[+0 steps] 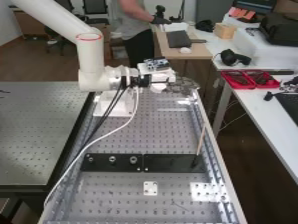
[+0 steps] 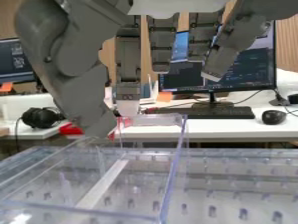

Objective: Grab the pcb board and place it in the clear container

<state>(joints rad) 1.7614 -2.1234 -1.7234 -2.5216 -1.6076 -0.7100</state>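
Observation:
In the high view the hand (image 1: 181,87) is at the bench's far end, held out toward the right rail. Its fingers hang fairly straight in the wrist view, where the hand (image 2: 128,67) stands open, thumb apart from the fingers, with nothing visible between them. A clear container (image 2: 174,162) with thin transparent walls is just below the fingertips and thumb tip. Its open rim faces up, and a pale strip shows through its wall. Whether the thumb tip touches the rim I cannot tell.
On the perforated bench (image 1: 120,192) lie black plates (image 1: 174,163), and a thin wooden stick (image 1: 201,140) rises beside the right rail. A small white plate (image 1: 150,188) lies nearer. Loose cables (image 1: 100,131) hang from the arm. Red trays (image 1: 249,79) sit on the side table.

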